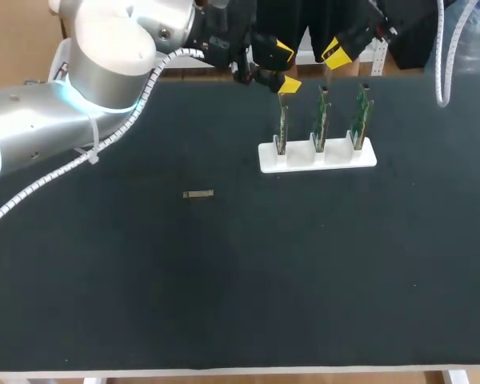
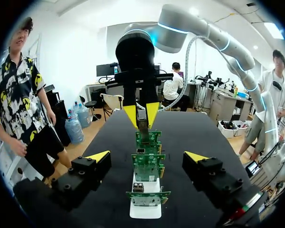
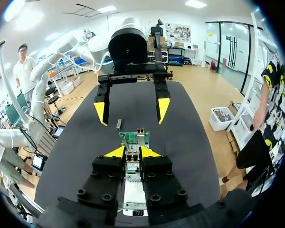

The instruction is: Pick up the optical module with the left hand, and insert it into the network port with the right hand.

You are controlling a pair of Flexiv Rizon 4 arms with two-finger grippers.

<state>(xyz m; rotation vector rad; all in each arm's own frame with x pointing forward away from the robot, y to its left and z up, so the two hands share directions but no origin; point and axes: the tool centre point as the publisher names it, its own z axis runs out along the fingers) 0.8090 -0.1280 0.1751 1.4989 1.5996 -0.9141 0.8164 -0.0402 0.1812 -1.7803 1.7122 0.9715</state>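
The optical module (image 1: 198, 194) is held in your right gripper; another lies flat on the dark table (image 1: 224, 280), well apart from both of your grippers. It is off to one side of the white stand (image 1: 336, 158), which holds three upright circuit boards (image 1: 321, 120). Your left gripper (image 1: 287, 67) hangs at the stand's end nearest the module on the table, jaws spread wide. Your right gripper (image 3: 133, 152) sits towards the other end, jaws closed on the module it holds.

A holder (image 1: 318, 158) sits near the worktop's (image 1: 224, 280) far edge, right of middle, three boards (image 1: 321, 120) standing in it in a row; a module (image 1: 198, 194) lies left of it, towards the middle
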